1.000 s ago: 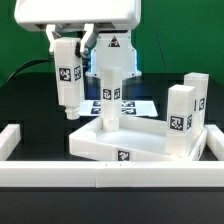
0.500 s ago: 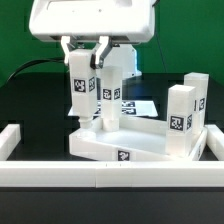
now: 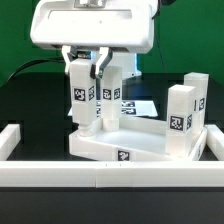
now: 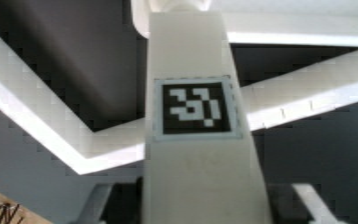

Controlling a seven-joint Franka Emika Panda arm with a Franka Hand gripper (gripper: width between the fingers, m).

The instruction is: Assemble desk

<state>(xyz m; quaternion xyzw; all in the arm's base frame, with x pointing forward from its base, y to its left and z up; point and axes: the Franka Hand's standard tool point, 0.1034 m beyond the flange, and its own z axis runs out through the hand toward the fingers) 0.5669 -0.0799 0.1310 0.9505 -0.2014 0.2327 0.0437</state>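
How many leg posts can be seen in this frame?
4. One is held in the gripper over the panel, one stands behind it, and two stand at the exterior view's right. Others may be hidden.

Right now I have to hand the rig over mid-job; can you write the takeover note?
End effector: shut on a leg post, held upright over the desk panel at its corner on the exterior view's left.
Other legs: one upright on the panel behind it, two on the right.
Done: three legs standing; seating not verifiable.
Left: lower and fix the held leg.
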